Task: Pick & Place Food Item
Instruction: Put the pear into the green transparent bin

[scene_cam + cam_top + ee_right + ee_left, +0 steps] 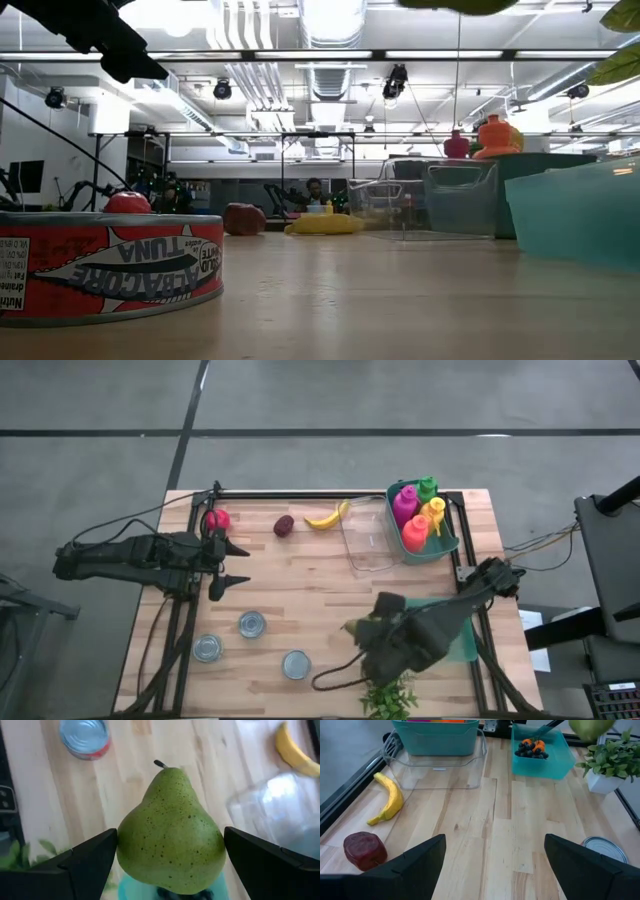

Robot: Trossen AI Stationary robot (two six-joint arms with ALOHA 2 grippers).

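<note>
One green pear held between wide-spread fingers of right gripper, lifted above table. Left gripper open, empty, idle beside red fruit. Advice: pear kept level in carry, lowered fully before release.

We see three round metal tuna cans on the pale wooden counter, and a yellow banana beside a dark red fruit near the far edge. A clear plastic tub touches a teal bin of coloured bottles. A small green potted plant stands at the near edge.
</note>
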